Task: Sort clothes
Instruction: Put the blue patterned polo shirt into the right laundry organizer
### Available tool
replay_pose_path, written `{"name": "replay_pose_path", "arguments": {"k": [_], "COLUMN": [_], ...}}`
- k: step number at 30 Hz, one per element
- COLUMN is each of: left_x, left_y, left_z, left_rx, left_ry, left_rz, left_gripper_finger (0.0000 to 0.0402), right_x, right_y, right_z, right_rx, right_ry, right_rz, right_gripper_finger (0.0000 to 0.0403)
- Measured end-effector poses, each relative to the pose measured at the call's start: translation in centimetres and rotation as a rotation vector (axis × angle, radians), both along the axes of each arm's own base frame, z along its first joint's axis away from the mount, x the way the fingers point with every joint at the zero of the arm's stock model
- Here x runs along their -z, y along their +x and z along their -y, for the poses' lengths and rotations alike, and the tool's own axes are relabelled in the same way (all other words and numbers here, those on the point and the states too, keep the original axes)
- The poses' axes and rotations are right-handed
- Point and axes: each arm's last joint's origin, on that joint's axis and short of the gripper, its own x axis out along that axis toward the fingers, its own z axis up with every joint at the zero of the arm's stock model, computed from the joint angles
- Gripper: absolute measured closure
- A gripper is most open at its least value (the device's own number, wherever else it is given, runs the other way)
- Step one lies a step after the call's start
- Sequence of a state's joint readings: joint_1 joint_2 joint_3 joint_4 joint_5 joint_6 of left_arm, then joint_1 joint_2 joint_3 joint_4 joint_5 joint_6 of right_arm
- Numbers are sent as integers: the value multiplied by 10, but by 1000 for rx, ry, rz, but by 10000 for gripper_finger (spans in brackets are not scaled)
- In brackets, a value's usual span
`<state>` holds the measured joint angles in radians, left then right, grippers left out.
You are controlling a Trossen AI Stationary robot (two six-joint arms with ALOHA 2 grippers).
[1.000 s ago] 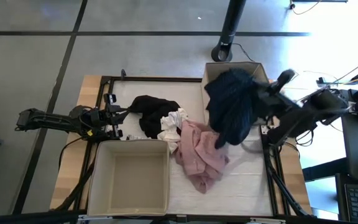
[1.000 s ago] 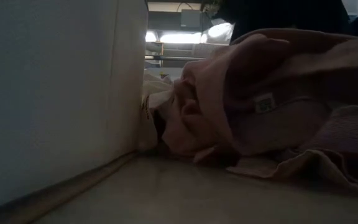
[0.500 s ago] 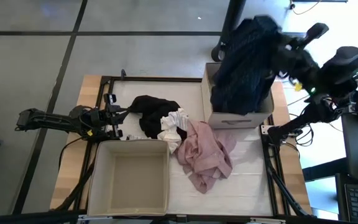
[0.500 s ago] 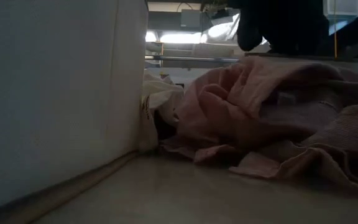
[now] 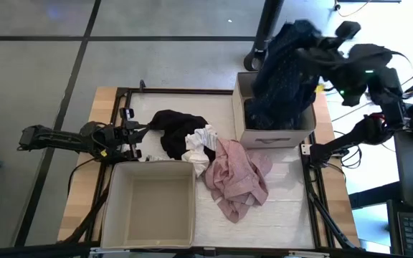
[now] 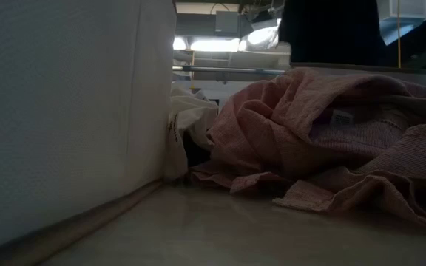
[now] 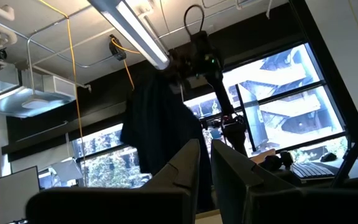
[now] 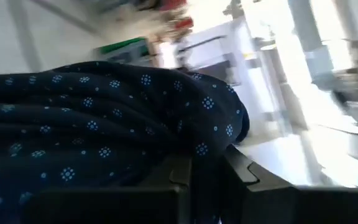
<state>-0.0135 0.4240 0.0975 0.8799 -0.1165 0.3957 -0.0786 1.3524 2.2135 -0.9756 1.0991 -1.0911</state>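
Observation:
My right gripper (image 5: 318, 56) is high over the far right beige box (image 5: 274, 136), shut on the navy dotted piece (image 5: 284, 72), which hangs down toward the box's opening. A dusty pink garment (image 5: 239, 175) lies crumpled on the table's middle, with a black garment (image 5: 178, 129) and a small white piece (image 5: 201, 143) beside it. My left gripper (image 5: 142, 132) waits at the table's left, shut and holding nothing, its fingertips near the black garment's edge. In the low view the pink garment (image 6: 331, 140) fills the right side. My right gripper pinches a bunched fold of the navy dotted piece (image 8: 197, 152) between its two fingers, which lie about level. The piece is lifted off the table and drapes slack below the fingers. Its lower end (image 5: 274, 115) hangs at the box's opening; whether it touches inside, I cannot tell.
A second beige box (image 5: 113, 208) stands open at the near left, and its wall (image 6: 65, 111) fills the low view's left. A black stand's base (image 5: 257, 59) sits on the floor beyond the far edge. Bare white tabletop (image 5: 285, 215) shows at the near right.
My right gripper has risen and swung toward the table's far edge, turning as it went. It carried the navy dotted piece from above the pink garment to over the far right box. The pink garment, uncovered, has settled flatter.

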Motion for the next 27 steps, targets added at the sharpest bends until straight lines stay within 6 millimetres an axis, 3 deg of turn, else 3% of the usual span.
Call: {"name": "replay_pose_path", "arguments": {"k": [6, 12, 18, 27], "left_x": [-1, -2, -2, -2], "left_y": [0, -1, -1, -1], "left_z": [0, 0, 0, 0], "left_rx": [-1, -1, -1, 0], "left_ry": [1, 1, 1, -1], "left_rz": [6, 20, 20, 21], "left_gripper_finger": [370, 370, 370, 370], "right_x": [41, 86, 147, 231], "right_y": [5, 23, 37, 36], "right_z": [24, 45, 64, 89], "right_rx": [25, 67, 111, 61], "right_ry": [254, 423, 586, 810], "right_rz": [-116, -226, -364, -394], "right_gripper_finger": [364, 364, 364, 363]}}
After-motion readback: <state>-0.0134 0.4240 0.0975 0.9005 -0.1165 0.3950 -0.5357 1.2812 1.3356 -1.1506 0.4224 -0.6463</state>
